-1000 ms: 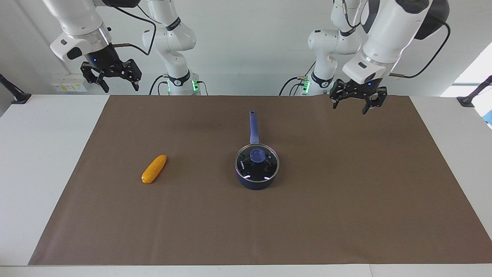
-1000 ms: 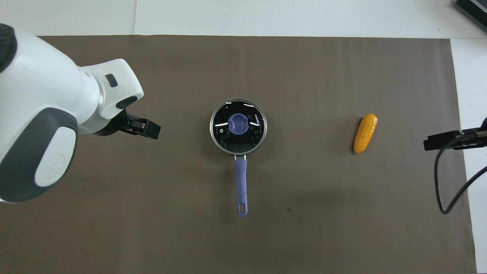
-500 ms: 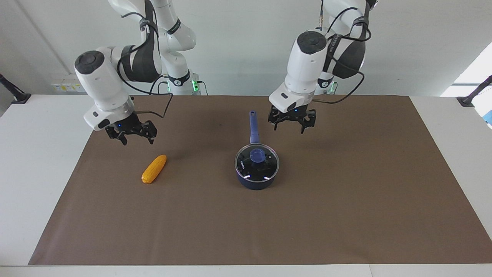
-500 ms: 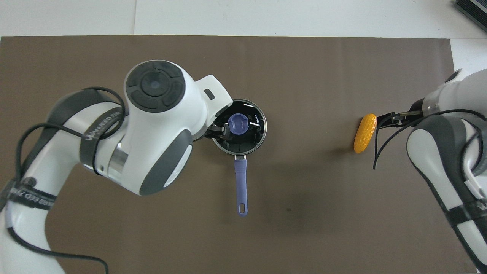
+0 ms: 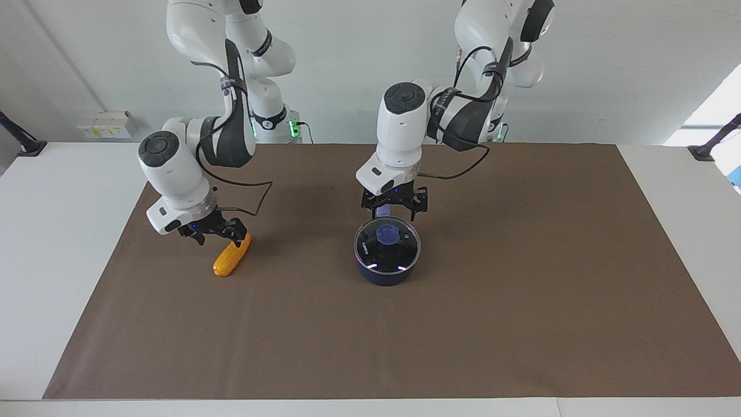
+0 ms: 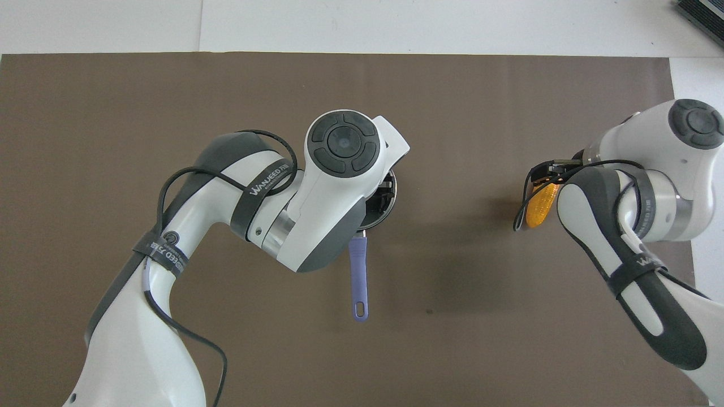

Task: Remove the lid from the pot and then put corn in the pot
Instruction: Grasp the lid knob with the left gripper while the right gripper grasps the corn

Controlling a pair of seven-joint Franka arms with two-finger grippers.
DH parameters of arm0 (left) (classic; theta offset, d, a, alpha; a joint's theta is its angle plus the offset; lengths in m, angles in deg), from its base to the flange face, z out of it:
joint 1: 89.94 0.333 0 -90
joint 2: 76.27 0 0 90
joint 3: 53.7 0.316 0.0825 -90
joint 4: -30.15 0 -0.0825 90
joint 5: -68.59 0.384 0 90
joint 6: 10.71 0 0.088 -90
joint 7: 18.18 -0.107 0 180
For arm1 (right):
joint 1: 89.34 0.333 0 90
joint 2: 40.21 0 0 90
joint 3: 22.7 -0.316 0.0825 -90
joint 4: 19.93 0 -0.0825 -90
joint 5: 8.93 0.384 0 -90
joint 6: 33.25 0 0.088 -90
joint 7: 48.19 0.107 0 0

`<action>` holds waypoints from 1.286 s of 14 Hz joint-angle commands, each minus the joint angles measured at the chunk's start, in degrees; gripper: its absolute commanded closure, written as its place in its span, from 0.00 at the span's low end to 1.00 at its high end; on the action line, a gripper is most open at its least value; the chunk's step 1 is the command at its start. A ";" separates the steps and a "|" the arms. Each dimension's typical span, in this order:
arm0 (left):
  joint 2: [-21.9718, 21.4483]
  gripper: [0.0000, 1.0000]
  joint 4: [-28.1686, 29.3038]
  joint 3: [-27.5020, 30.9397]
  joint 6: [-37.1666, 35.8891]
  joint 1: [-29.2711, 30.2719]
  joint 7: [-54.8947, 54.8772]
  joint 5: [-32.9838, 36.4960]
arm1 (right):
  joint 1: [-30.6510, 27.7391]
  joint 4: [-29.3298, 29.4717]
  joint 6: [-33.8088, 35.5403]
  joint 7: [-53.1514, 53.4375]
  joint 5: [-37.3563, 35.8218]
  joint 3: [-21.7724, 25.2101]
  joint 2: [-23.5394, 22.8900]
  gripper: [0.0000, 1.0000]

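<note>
The dark navy pot (image 5: 386, 273) stands mid-mat with the glass lid (image 5: 399, 250) on it, its blue knob (image 5: 386, 233) showing. The pot's long blue handle (image 6: 358, 277) points toward the robots. My left gripper (image 5: 393, 213) hangs open well above the lid's middle, touching nothing. In the overhead view the left wrist covers most of the pot (image 6: 389, 198). The orange-yellow corn (image 5: 230, 259) lies toward the right arm's end. My right gripper (image 5: 218, 234) is open, low over the corn's end farther from the robots. The right arm partly hides the corn (image 6: 536, 210) from above.
A brown mat (image 5: 521, 301) covers most of the white table (image 5: 58, 231). Black clamp arms (image 5: 20, 142) stand at both ends of the table by the robots' edge.
Both arms came down and inward. The left gripper moved from off to the pot's side to over the lid. The right gripper dropped toward the corn. Pot, lid and corn stayed put.
</note>
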 commanded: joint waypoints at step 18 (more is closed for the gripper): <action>3.29 0.12 1.39 0.63 5.00 -0.07 2.60 0.23 | -0.97 -3.74 -6.50 1.52 0.48 -0.04 -3.29 0.21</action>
